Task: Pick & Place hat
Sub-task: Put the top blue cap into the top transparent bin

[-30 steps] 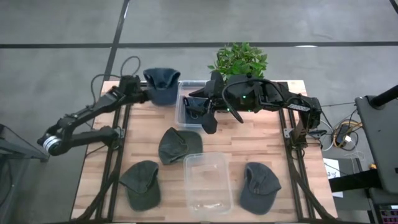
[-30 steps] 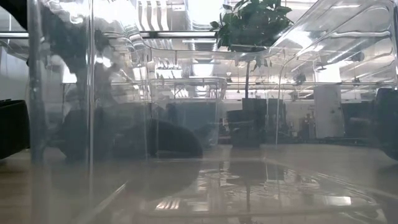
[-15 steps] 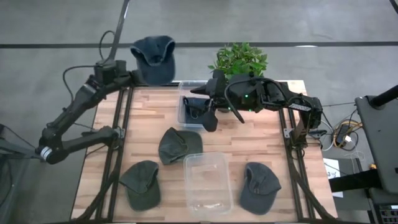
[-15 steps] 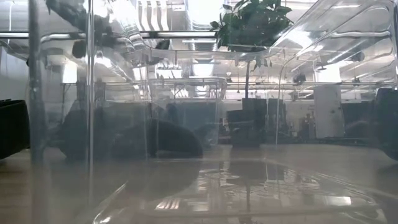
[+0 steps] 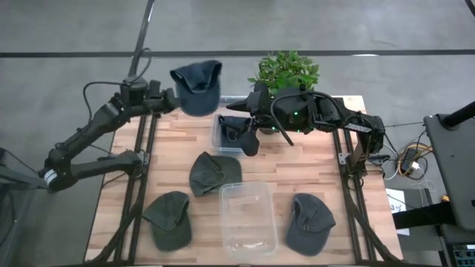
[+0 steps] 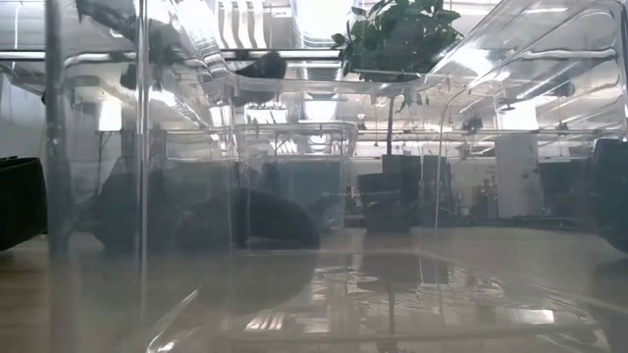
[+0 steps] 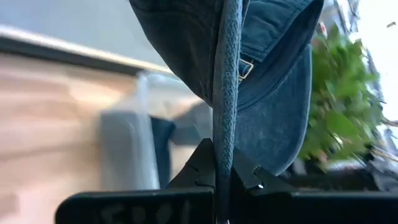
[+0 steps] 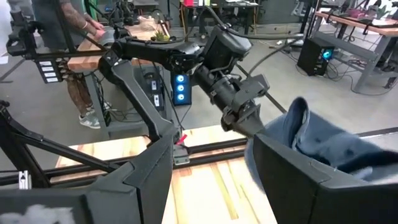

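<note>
Wooden slats make up the table [image 5: 312,178], which stands on a grey floor with a plant [image 5: 288,70] at its far edge. From above, the left gripper [image 5: 172,101] holds a blue hat [image 5: 197,87] in the air just beyond the table's far edge, beside the far bin [image 5: 220,122]; half a second ago the hat was farther out, so it is swinging back toward that bin, probably for the drop. The right gripper [image 5: 247,141] hovers over the same bin, fingers spread, as it was a second ago. Two green hats, a blue-grey hat and a near bin [image 5: 247,216] lie on the table untouched.

At table height, clear bin walls fill the view; a dark hat shape [image 6: 261,67] now shows high up.

The left wrist shows the fingers [image 7: 202,169] pinching the hat's edge [image 7: 225,93].

The right wrist shows the left arm [image 8: 224,81] carrying the hat [image 8: 323,140], with a person standing at a workbench in the room behind.
</note>
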Controlling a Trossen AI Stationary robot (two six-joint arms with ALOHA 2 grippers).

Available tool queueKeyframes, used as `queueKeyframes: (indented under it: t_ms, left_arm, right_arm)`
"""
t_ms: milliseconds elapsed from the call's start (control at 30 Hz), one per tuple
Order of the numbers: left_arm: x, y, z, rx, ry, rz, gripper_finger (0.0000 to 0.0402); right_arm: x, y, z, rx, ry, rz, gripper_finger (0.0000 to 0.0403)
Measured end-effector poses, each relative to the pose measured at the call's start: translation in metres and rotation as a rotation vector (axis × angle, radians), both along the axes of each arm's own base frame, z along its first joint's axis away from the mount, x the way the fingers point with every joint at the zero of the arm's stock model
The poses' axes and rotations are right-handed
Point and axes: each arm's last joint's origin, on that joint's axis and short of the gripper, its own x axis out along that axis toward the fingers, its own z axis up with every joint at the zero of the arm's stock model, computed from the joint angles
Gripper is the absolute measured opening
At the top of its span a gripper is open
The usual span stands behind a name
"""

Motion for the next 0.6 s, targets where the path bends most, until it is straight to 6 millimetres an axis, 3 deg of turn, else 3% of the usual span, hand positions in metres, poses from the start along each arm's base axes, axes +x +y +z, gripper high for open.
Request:
queueKeyframes:
  t_ms: [200,367,600]
  left_arm:
    - [0.025,-0.017,0.0,-0.043,-0.035,-0.125,0.0004]
    - [0.042,-0.024,-0.01,-0.059,0.037,-0.056,0.0004]
    - [0.075,-0.025,-0.027,-0.067,0.107,-0.091,0.0004]
  right_arm:
    - [0.0,0.0,0.0,0.005,-0.001,-0.001,0.0215]
    - [0.0,0.0,0.0,0.01,-0.003,-0.002,0.0215]
    - [0.0,0.0,0.0,0.012,-0.006,-0.002,0.0215]
